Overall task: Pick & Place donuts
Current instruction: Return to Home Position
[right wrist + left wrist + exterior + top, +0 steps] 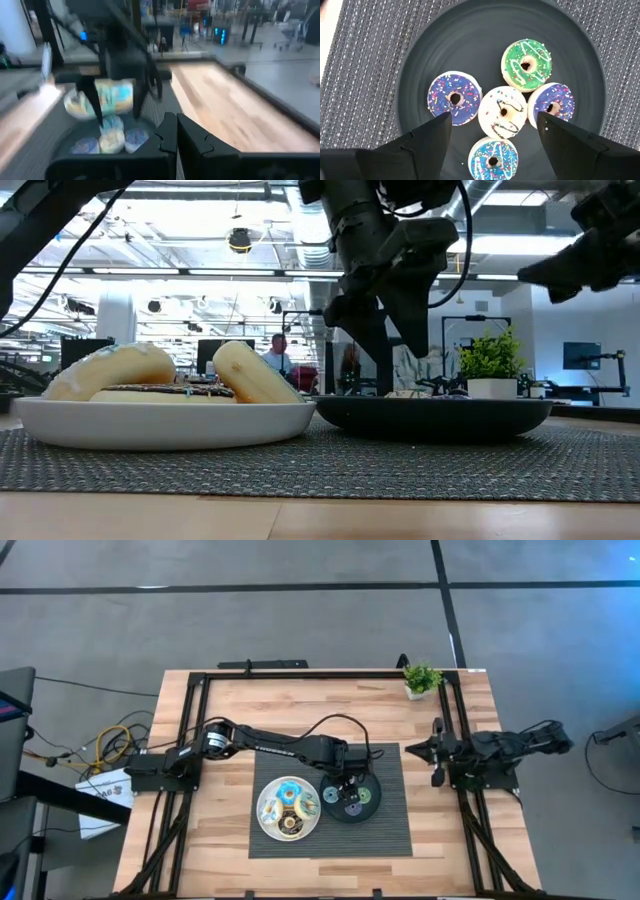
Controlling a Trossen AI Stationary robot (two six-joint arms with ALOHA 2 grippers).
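**Donuts on two plates; left claw above the black one**

1. Left claw (494, 116): mine, spread wide, holding nothing, hanging over the black plate (445, 40).
2. Small donuts: five in a tight cluster on the black plate. The white donut (502, 112) with dark drizzle sits in the middle. The green donut (526, 65), two purple donuts (454, 97) and the blue donut (494, 157) are packed round it. The blue donut is cut off at the edge of my left wrist view. From above, my claw covers much of this plate. At counter level its rim hides the cluster almost wholly.
3. Big donuts (288, 802): piled on the white plate (262, 825), just beside the black plate, both on the grey mat (390, 835). From above the icings run together and I cannot count them. At counter level three show: two pale, both of them leaning, and a dark one lying flat.
4. Right claw (176, 135): fingers pressed together, empty, at the counter's (250, 710) right edge, well apart from both plates.
5. Writing: white lettering (275, 750) on my left arm and print on a sheet (100, 795) on the floor, both too small to read.
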